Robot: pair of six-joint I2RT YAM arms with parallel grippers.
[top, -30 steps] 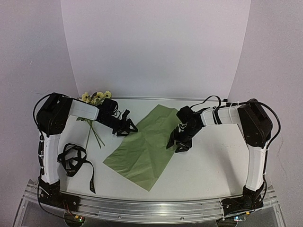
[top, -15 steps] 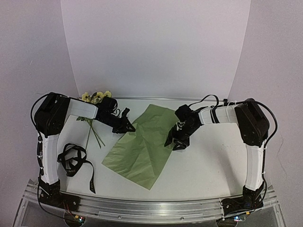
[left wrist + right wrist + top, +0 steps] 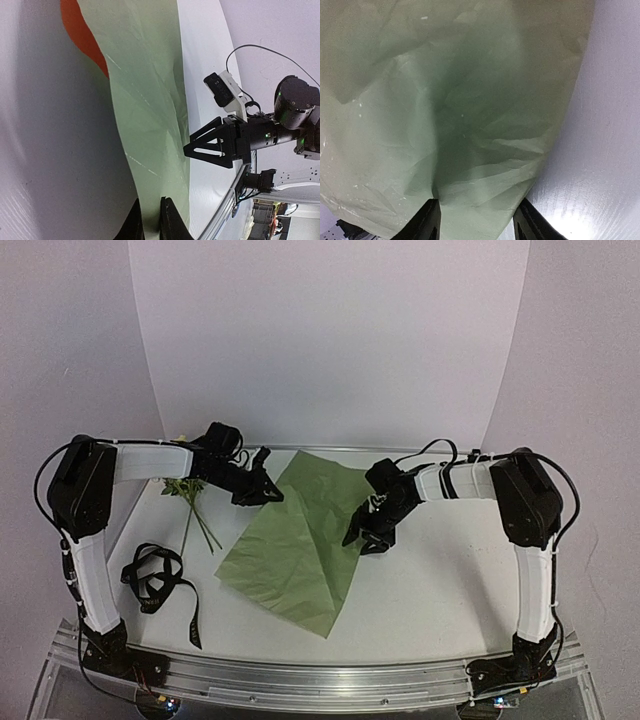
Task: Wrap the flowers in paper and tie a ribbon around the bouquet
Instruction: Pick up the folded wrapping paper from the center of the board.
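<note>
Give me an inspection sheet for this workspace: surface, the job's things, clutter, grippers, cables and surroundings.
Surface: white table, no spills seen.
Job's things: green paper spread at centre, orange underside showing at its lifted edge; flowers back left, partly under the left arm; black ribbon heaped loosely front left.
Clutter: nothing seen.
Grippers: left gripper shut on the paper's edge; right gripper open over the opposite edge.
Cables: black cables looping off the robot.
Surroundings: white backdrop; metal rail along the near edge.
</note>
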